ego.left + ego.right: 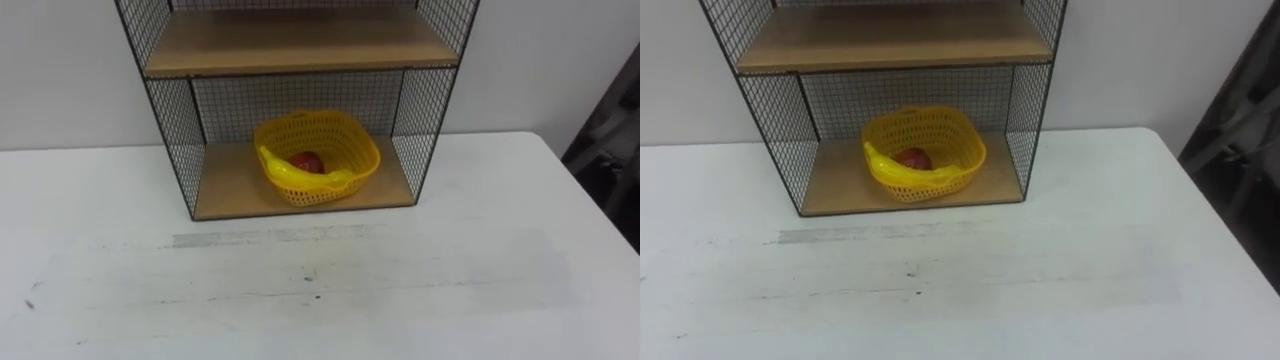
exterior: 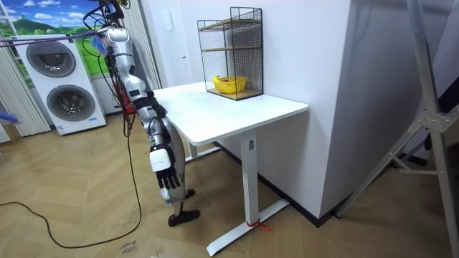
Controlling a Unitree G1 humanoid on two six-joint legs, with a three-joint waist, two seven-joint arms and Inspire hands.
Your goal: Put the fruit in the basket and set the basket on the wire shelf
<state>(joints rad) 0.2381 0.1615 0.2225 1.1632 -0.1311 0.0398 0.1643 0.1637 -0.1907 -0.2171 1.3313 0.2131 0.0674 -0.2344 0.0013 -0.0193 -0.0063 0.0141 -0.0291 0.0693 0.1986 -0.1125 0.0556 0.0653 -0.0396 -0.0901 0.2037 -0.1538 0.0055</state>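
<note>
A yellow mesh basket (image 1: 330, 140) stands on the bottom board of the black wire shelf (image 1: 300, 42), slightly right of its middle. In it a yellow banana (image 1: 296, 176) lies along the front wall, with a red fruit (image 1: 308, 162) just behind. In the room view the basket (image 2: 229, 84) sits in the shelf (image 2: 231, 43) at the far end of the white table (image 2: 229, 113). I stand at the table's end on the room view's left. My right hand (image 2: 163, 163) hangs at my side, below the tabletop, fingers relaxed and holding nothing.
The shelf has a bare wooden upper board (image 1: 290, 40) and stands against the wall. The table's right edge (image 1: 590, 210) has a dark object (image 1: 615, 150) past it. Two washing machines (image 2: 61, 86) stand behind me. A cable (image 2: 72, 229) crosses the wooden floor.
</note>
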